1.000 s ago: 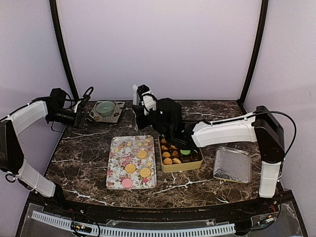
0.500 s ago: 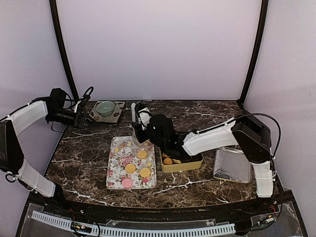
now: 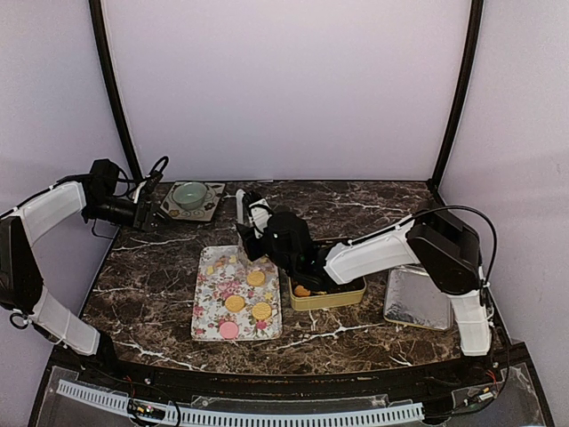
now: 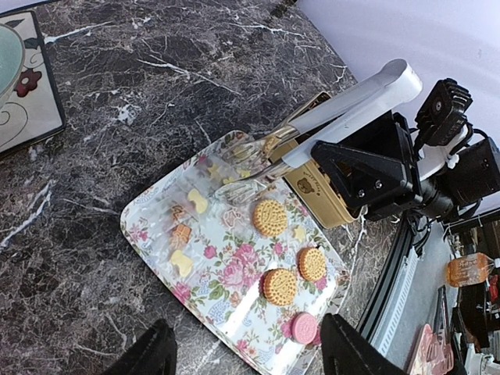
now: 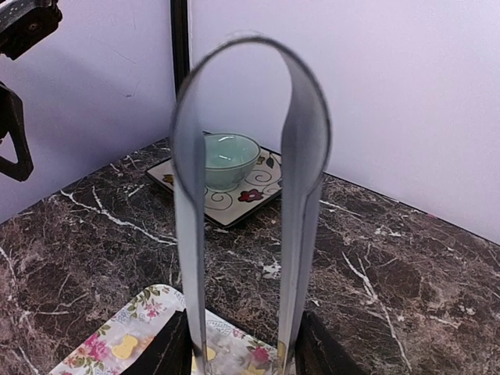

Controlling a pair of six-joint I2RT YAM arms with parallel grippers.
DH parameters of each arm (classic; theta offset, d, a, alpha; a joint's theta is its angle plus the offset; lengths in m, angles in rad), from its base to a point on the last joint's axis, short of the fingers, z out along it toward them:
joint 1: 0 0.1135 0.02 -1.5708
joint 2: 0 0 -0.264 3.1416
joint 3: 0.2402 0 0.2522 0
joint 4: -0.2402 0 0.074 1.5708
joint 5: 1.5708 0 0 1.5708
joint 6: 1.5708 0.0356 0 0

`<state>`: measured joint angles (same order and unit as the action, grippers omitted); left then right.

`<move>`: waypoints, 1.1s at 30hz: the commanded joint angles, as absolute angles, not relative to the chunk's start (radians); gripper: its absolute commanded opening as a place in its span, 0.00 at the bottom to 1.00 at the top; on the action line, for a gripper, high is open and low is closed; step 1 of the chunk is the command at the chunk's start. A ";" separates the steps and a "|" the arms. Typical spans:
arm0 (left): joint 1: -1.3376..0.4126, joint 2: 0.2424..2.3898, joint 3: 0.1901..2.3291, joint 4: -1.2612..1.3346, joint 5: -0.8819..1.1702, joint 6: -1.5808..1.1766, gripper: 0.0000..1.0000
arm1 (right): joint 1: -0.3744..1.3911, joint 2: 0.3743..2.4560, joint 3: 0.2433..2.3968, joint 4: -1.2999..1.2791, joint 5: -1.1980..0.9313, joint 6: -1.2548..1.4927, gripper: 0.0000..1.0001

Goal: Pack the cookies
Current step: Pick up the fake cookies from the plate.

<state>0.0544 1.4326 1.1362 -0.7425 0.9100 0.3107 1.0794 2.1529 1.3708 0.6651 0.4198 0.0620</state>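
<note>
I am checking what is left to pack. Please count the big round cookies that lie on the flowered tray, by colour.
golden round cookies: 3
pink round cookies: 1
Total: 4, all lying on the flowered tray.

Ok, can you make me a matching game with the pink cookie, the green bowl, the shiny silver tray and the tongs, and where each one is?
Things
1. pink cookie
2. green bowl
3. silver tray
4. tongs

Places
A. on the square plate, far left
B. tips over the far end of the flowered tray
C. right of the gold tin
D. near edge of the flowered tray

Pairs: 1-D, 2-A, 3-C, 4-B
</note>
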 commanded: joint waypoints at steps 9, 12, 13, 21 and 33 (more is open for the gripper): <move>0.056 1.404 1.166 -0.772 0.956 0.320 0.65 | 1.083 2.185 1.398 0.705 0.379 0.161 0.29; 0.056 1.402 1.167 -0.773 0.957 0.322 0.65 | 1.083 2.181 1.400 0.698 0.391 0.154 0.25; 0.055 1.402 1.166 -0.773 0.958 0.321 0.65 | 1.083 2.176 1.399 0.698 0.392 0.149 0.24; 0.056 1.405 1.165 -0.770 0.962 0.319 0.64 | 1.082 2.062 1.381 0.707 0.404 0.104 0.11; 0.056 1.408 1.167 -0.763 0.972 0.313 0.63 | 1.074 1.614 1.046 0.698 0.398 0.090 0.09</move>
<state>0.0544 1.4322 1.1439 -0.7551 0.9493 0.3099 1.0779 1.7542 1.1599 0.6628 0.3893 0.1013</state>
